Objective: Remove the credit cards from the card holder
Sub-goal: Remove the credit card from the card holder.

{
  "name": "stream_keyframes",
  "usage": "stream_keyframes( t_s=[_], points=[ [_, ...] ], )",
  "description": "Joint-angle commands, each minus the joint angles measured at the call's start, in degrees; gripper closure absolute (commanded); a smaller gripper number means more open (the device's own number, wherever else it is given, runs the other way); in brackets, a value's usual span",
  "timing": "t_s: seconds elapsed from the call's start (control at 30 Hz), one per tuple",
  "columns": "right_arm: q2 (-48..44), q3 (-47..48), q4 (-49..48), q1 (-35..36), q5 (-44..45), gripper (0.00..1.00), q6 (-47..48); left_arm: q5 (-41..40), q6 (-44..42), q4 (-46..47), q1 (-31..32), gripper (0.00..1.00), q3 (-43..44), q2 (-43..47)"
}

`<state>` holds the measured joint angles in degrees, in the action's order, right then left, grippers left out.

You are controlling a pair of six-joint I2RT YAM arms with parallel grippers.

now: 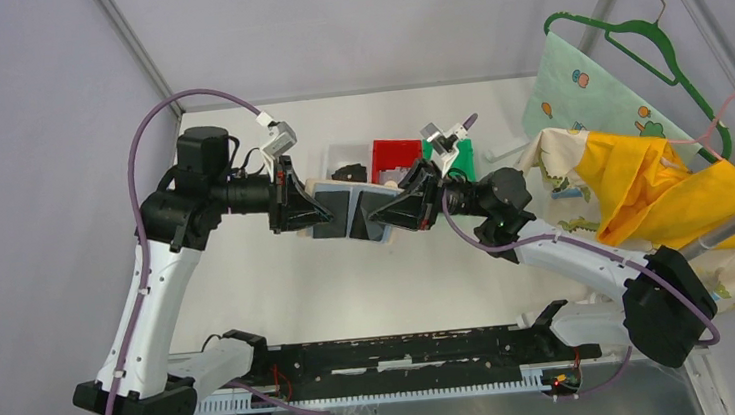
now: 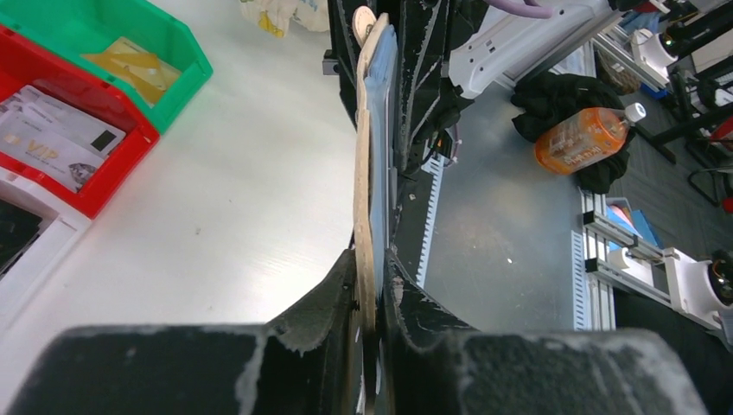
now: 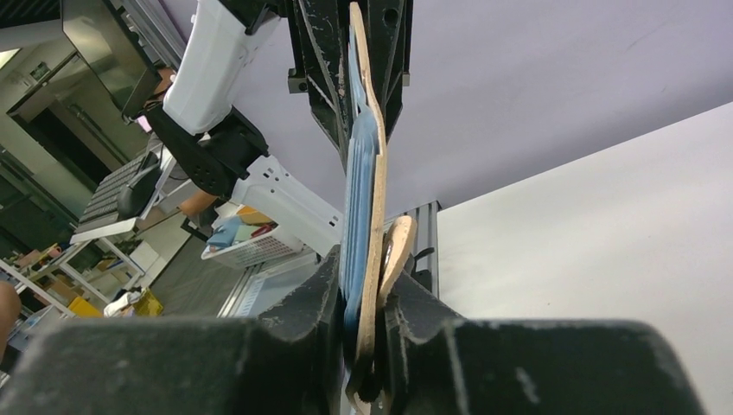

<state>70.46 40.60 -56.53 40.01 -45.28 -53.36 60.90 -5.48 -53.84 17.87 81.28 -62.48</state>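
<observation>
Both pairs of jaws are clamped on the card holder (image 1: 349, 214), the left gripper (image 2: 370, 303) on its left end and the right gripper (image 3: 367, 311) on its right. We judge either thin-edge pinch could slip if the arms pull apart, dropping the holder. It hangs spread between the fingertips above the table (image 1: 250, 288), the red bin (image 1: 396, 152) beyond it.

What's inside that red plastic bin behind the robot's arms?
The red plastic bin holds pale grey-white flat cards, one printed VIP. Anything beneath them is covered.
</observation>
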Motion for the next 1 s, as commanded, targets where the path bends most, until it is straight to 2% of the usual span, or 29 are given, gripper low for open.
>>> stream_keyframes(
  t_s=[0.0, 0.07, 0.13, 0.17, 0.3, 0.4, 0.5, 0.57, 0.63, 0.77, 0.97],
  points=[
    [-1.2, 0.8, -4.5, -0.2, -2.5, 0.64, 0.0, 3.9, -3.4, -2.0, -0.1, 0.8, 2.4, -0.2],
    [-1.6, 1.9, 0.2, -0.3, -2.4, 0.41, 3.7, 4.8, -3.3, -2.6, -0.1, 0.81, 2.2, -0.6],
    [-2.5, 4.6, 9.1, -0.3, -2.2, 0.18, 10.0, 4.8, -2.9, -3.5, 0.0, 0.82, 2.2, -1.1],
    [-3.3, 6.3, 14.8, -0.3, -1.7, 0.03, 14.3, 4.5, -3.0, -4.0, -0.1, 0.84, 2.4, -1.5],
    [-7.9, 9.1, 30.7, -1.3, 7.1, 0.02, 25.4, 2.7, -2.9, -5.9, -0.2, 0.86, 3.1, -2.9],
    [-11.7, 9.5, 37.0, -1.4, 14.2, 0.02, 29.2, -0.8, -2.0, -5.6, -0.1, 0.9, 3.3, -3.4],
    [-13.6, 9.5, 38.0, -1.4, 15.2, 0.02, 28.6, -6.5, 0.0, -3.8, -0.2, 0.95, 2.9, -3.7],
    [-13.7, 8.9, 34.9, -1.5, 13.7, 0.02, 25.5, -11.2, 1.9, -1.6, -0.4, 0.96, 1.9, -3.7],
    [-13.1, 8.1, 30.8, -1.4, 11.7, 0.09, 20.4, -13.2, 4.2, 0.0, -0.9, 0.96, 1.6, -4.1],
    [-9.1, 2.7, 14.8, 0.3, 9.4, 0.21, 5.5, -14.0, 9.9, 4.8, -2.3, 0.98, 1.5, -4.7],
    [-1.3, -0.8, -3.5, 5.6, 11.1, 0.25, -5.7, -7.9, 16.9, 8.4, -2.8, 0.98, 1.2, -5.8]
  ],
)
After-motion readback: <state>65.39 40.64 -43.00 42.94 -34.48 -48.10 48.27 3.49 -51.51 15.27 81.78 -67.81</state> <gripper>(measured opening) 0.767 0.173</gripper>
